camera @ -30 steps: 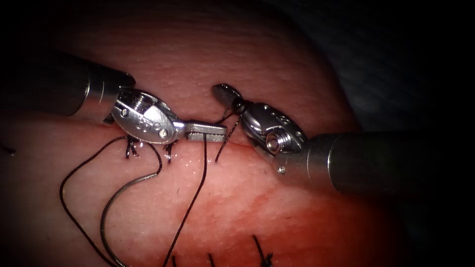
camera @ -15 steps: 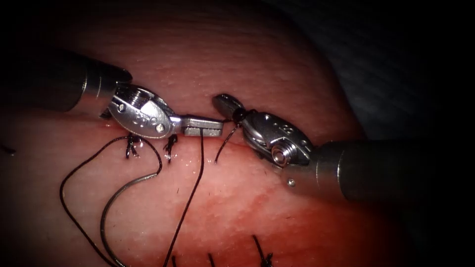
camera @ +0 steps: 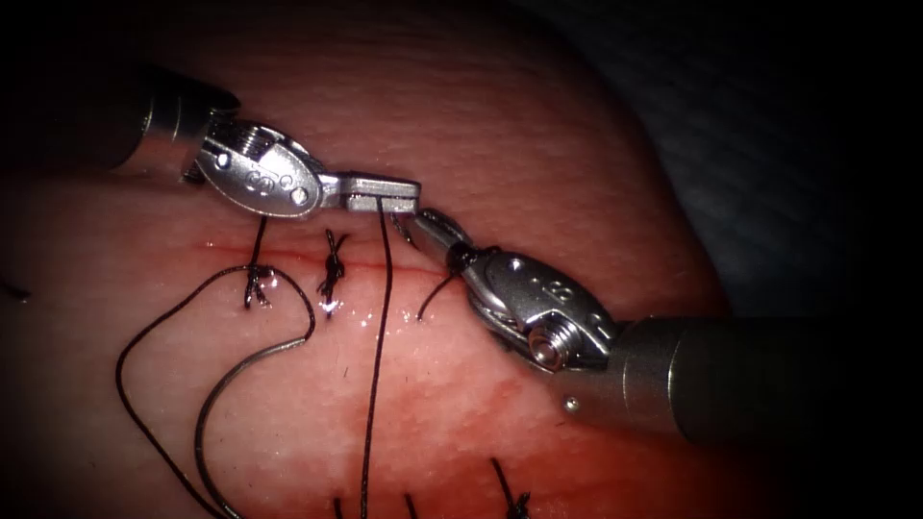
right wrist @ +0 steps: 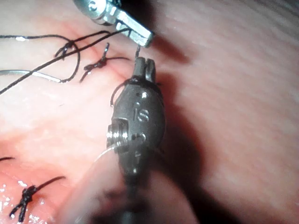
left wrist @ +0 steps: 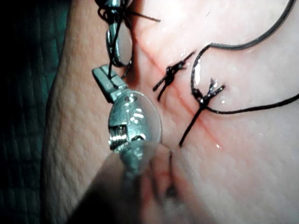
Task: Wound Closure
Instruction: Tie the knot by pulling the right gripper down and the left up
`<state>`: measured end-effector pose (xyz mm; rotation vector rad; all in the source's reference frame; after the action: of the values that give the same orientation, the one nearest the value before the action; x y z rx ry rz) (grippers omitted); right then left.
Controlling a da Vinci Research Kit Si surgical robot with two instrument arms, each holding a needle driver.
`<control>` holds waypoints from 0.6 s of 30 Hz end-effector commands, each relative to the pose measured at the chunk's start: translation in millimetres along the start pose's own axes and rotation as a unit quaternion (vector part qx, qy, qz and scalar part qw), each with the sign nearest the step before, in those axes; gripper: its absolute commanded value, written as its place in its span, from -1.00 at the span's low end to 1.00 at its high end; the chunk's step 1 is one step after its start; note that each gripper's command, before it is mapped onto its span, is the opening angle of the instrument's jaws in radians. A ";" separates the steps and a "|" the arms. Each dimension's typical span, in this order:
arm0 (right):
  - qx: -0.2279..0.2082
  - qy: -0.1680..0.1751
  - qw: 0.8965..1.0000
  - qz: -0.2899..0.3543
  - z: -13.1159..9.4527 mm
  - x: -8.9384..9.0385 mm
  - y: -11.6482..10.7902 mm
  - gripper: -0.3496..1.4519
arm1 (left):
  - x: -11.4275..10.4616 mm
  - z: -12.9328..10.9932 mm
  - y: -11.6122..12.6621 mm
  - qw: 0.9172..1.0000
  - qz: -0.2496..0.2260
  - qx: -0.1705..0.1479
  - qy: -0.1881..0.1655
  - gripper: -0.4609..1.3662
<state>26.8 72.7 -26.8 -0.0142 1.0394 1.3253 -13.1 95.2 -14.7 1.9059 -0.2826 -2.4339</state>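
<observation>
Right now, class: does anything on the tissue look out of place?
The needle lies loose on the tissue, below the cut, held by neither tool. The left tool grips the thread; thread wraps around the right tool.

Taut thread (camera: 377, 356) running down from left gripper.

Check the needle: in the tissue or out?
Out. The needle lies free on the tissue below the cut, its whole curve exposed, held by neither tool.
</observation>
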 end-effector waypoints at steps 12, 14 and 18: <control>0.009 0.005 1.000 -0.011 -3.0 -1.8 -3.4 -1.00 | -0.1 0.4 -4.3 1.000 0.005 -0.002 -0.008 -0.88; 0.010 0.003 1.000 -0.018 -3.7 -2.3 -4.2 -1.00 | -0.2 0.7 -5.4 1.000 0.007 0.000 -0.009 -0.88; 0.010 -0.001 1.000 -0.023 -4.9 -2.9 -5.1 -1.00 | -0.5 1.3 -7.7 1.000 0.007 0.003 -0.011 -0.88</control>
<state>28.2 66.2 -30.5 -0.0194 1.0484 1.2724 -13.6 103.0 -15.2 1.8769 -0.3136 -2.4507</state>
